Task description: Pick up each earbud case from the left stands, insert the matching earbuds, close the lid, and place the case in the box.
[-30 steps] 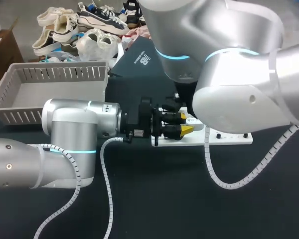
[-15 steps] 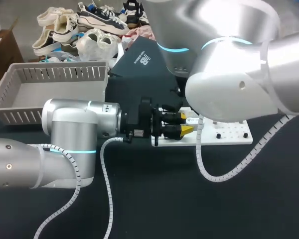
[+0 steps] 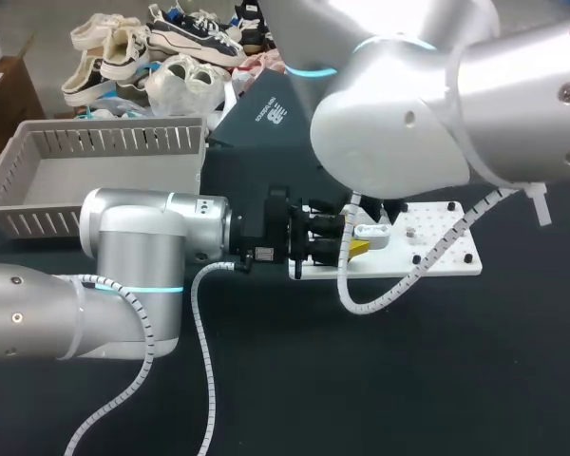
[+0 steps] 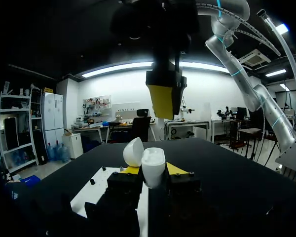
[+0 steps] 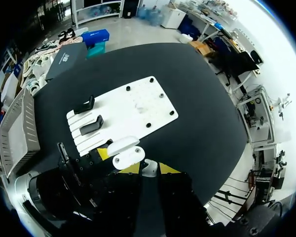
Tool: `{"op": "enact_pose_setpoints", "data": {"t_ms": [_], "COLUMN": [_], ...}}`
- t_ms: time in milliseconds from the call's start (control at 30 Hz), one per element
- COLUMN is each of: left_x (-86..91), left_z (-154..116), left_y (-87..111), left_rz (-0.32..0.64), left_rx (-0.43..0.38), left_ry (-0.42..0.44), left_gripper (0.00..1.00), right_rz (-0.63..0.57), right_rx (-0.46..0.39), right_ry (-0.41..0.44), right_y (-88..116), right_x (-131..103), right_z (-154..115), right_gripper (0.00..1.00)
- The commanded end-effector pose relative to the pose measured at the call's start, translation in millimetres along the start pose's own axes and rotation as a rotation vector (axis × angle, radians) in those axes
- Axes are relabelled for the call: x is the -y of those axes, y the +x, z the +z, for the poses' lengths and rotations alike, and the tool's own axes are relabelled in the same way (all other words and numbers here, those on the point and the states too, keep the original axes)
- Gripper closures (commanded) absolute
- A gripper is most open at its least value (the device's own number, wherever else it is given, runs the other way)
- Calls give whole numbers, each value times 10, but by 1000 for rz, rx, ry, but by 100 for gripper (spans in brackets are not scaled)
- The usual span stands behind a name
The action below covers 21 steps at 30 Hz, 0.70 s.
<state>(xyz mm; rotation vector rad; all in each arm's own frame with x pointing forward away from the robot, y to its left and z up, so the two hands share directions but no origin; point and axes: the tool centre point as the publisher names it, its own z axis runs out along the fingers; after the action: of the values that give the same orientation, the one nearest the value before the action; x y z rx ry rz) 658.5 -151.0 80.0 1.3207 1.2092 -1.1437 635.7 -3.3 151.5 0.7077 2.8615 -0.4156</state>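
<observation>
Head view: at centre frame, the left gripper (image 3: pixel 353 237) clamps an open white earbud case (image 3: pixel 370 231) from both sides, at the left end of the white stand board (image 3: pixel 437 252). The grey box (image 3: pixel 38 180) sits upper left. In the right wrist view, the right gripper (image 5: pixel 149 169), fingers nearly together, pinches a small white earbud (image 5: pixel 149 167) just above the case.
</observation>
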Motion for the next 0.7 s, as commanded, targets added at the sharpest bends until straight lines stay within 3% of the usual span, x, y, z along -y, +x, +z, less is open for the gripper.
{"op": "enact_pose_setpoints", "data": {"t_ms": [33, 700], "left_x": [12, 13], "left_z": [-6, -6], "left_y": [5, 4], "left_rz": [1, -7], "left_rx": [2, 1], "left_ry": [-3, 1], "left_gripper": [100, 100], "right_rz": [1, 73], "right_rx": [1, -35], "right_ry": [-2, 4], "right_y": [8, 1], "right_x": [13, -84], "right_z": [0, 7], "right_gripper": [100, 100]}}
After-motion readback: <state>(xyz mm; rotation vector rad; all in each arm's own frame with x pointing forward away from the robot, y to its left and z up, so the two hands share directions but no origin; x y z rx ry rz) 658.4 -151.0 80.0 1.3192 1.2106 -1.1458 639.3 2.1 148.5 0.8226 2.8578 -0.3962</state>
